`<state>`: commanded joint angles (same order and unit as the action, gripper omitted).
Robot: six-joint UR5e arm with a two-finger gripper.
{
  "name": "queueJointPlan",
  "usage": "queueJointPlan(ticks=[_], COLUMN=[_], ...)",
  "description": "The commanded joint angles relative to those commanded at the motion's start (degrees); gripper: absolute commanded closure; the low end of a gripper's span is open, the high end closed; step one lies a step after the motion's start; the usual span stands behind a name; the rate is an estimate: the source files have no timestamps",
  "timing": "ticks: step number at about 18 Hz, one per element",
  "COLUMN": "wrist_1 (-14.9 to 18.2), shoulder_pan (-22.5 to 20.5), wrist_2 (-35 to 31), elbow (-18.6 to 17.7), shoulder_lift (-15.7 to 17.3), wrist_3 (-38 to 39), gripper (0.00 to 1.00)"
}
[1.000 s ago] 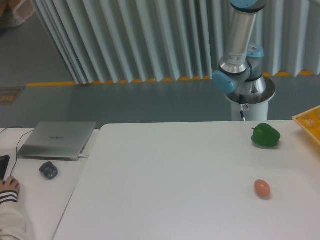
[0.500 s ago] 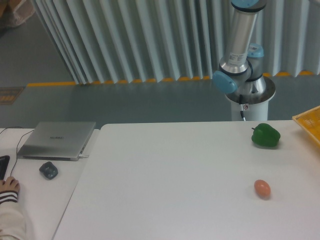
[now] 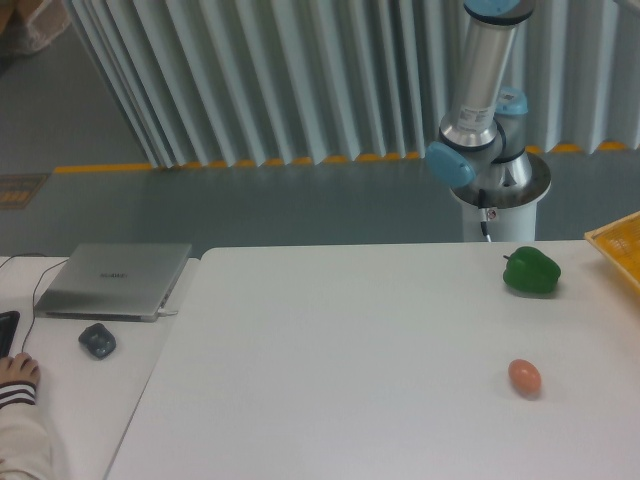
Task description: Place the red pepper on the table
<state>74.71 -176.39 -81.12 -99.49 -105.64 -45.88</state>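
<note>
Oddly, the red pepper is nowhere to be seen in this view, so its place cannot be given: it is not on the worktop (image 3: 330, 360), and nothing red shows anywhere in the frame. Only the lower part of the arm (image 3: 487, 75) appears, at the upper right of the frame, rising from its white pedestal (image 3: 497, 205) behind the far edge of the worktop and running out past the top edge; the jaws lie beyond that edge, so whether they are released, clenched or grasping something cannot be told. The relation the coming move turns on, which way the pepper lies from the jaws, is therefore hidden. If the pepper is already carried out of sight above, my judgement is that the move would be a descent onto the worktop's broad bare middle and left portion. On the right side of the worktop sit a green pepper (image 3: 532, 271), near the far edge, and an orange-brown egg-shaped object (image 3: 525, 377) nearer the camera, well apart from each other. A yellow tray (image 3: 620, 245) pokes in at the right edge. At the left, a narrower desk (image 3: 70, 390) carries a closed laptop (image 3: 113, 279).
</note>
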Motion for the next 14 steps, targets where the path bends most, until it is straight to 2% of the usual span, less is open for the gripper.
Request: queueJointPlan(ticks=[3, 6, 14], wrist_1=[-0.3, -0.3, 1.0], shoulder_pan=[-2.1, -2.4, -2.1], wrist_2=[0.3, 0.3, 1.1], elbow=[0.0, 0.2, 1.0], shoulder_lift=[-1.8, -2.4, -1.9], wrist_3=[-0.2, -0.1, 1.3], gripper=[0.00, 0.00, 0.00])
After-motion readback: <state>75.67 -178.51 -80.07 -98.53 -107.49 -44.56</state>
